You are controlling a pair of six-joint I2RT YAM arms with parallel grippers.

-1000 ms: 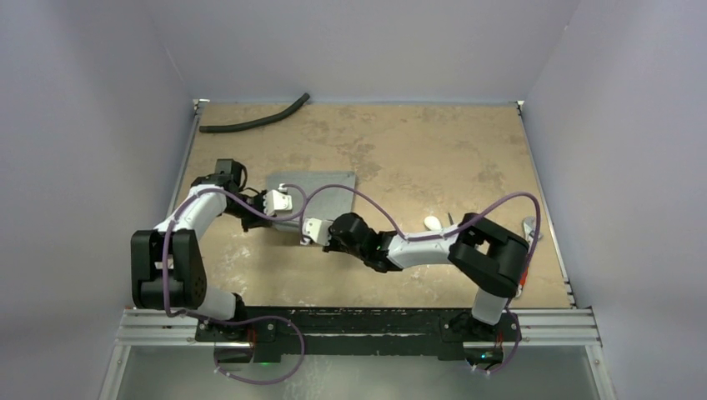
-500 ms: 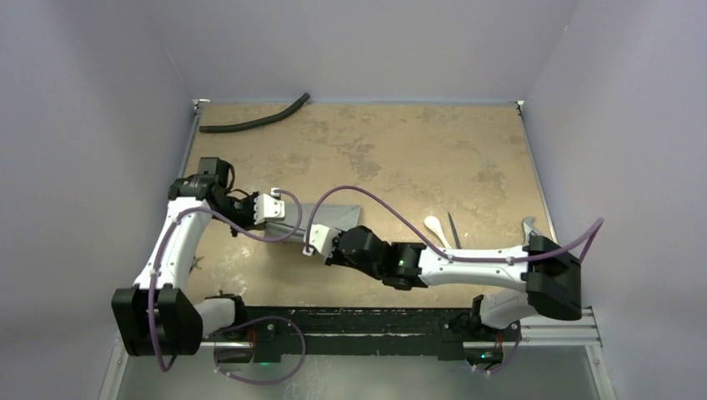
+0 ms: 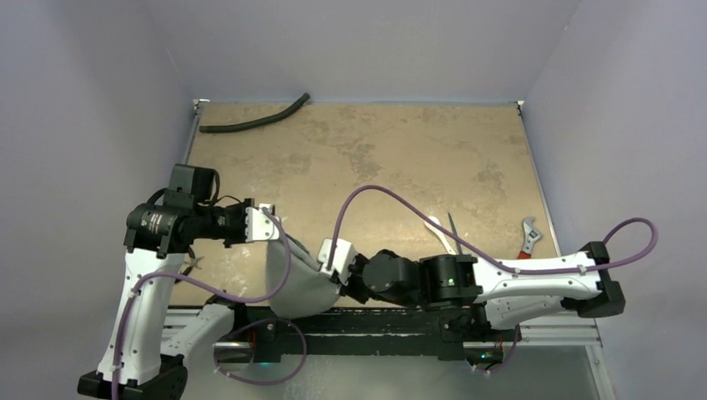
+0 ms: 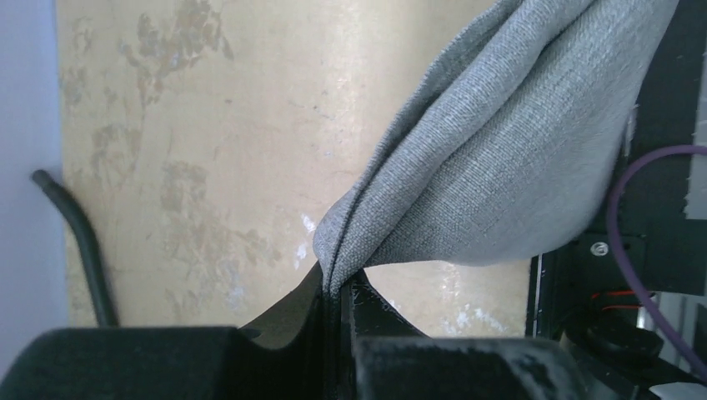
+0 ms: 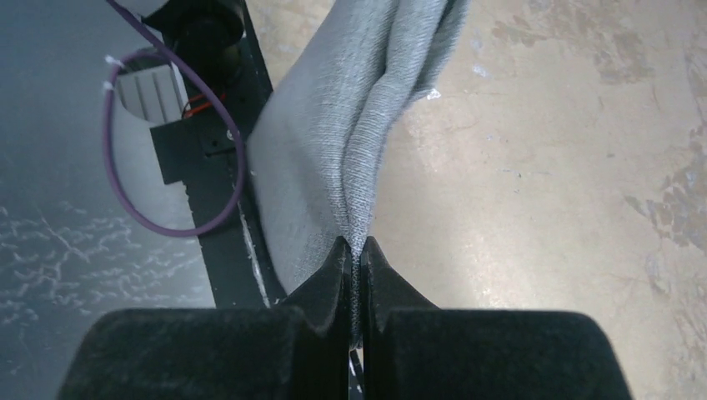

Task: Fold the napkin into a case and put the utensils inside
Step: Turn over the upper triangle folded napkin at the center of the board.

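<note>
From the overhead camera I have the grey napkin (image 3: 300,283) lifted off the table (image 3: 400,158) and slung between both arms at the near edge, sagging over the black base rail (image 3: 375,321). The left gripper (image 3: 271,233) pinches one upper corner and the right gripper (image 3: 332,262) the other. The white spoon (image 3: 437,232) and the dark stick-like utensil (image 3: 453,230) lie side by side, well apart from the cloth on the right. The red-handled wrench (image 3: 528,236) lies further right, and the black hose (image 3: 254,122) sits at the far left corner. On the left wrist camera my jaws are clenched on a bunched edge of the napkin, several layers gathered into the pinch, with the rest billowing away over the table edge. On the right wrist camera it is the same: jaws clamped tight on a pleated edge, the fabric hanging down past the rail. I judge I am in the folding step, with no case formed yet. The next move calls for carrying both corners forward together and laying the cloth flat on the table, keeping it taut so it does not snag the rail or cables.
</note>
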